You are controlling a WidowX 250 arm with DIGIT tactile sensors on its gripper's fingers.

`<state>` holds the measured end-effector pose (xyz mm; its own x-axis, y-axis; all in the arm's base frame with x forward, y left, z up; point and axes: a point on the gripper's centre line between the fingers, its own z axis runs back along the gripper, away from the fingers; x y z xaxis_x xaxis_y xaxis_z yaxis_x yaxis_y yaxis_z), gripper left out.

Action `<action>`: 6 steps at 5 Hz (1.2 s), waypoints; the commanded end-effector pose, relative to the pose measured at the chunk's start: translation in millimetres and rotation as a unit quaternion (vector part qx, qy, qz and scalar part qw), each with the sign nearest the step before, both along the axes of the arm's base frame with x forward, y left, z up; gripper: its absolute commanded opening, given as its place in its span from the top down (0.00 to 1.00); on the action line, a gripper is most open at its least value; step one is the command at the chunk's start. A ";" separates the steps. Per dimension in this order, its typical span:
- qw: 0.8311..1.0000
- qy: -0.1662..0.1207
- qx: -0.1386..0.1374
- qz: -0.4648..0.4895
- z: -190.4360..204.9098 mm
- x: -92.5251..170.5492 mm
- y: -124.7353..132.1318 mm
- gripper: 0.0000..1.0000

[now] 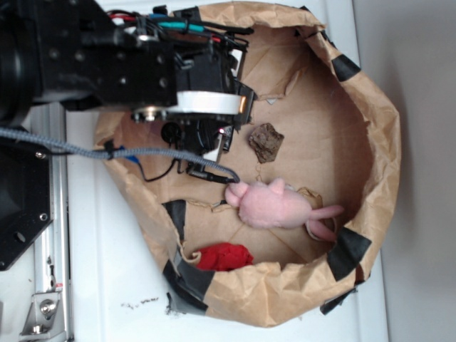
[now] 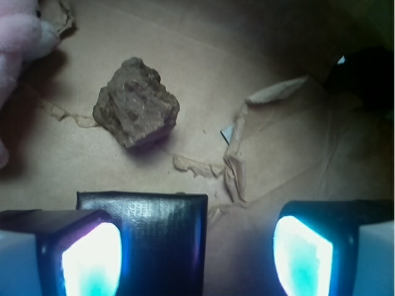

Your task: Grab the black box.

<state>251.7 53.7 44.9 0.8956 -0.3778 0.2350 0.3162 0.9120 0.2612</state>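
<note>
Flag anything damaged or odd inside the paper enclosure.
The brown paper floor is torn: a curled strip peels up just beyond the black box, near the brown lump. The box sits off-centre between the open jaws, against one finger.

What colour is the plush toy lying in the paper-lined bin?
Pale pink. The plush toy shows best in the exterior view; the wrist view catches only its edge.

The black box [image 2: 145, 237] has a glossy, faintly ribbed skin that catches the light. At its twelve o'clock the brown lump [image 2: 136, 102] looks rough and grainy, like stone. The brown paper [image 1: 370, 107] lining is matt, creased and torn, patched with shiny black tape [image 1: 348, 253]. The pink plush [image 1: 274, 204] is soft and fuzzy, the red cloth [image 1: 224, 256] matt.
</note>
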 end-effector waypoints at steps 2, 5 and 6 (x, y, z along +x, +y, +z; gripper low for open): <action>0.998 0.048 -0.009 -0.044 -30.2 -8.4 -16.6 0.00; 0.994 0.075 -0.056 -0.051 -10.0 -13.1 -21.0 0.00; 0.996 0.056 -0.060 -0.032 -9.5 -9.9 -19.2 1.00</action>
<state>236.4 30.3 20.3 0.8963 -0.4198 0.1430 0.4119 0.9075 0.0826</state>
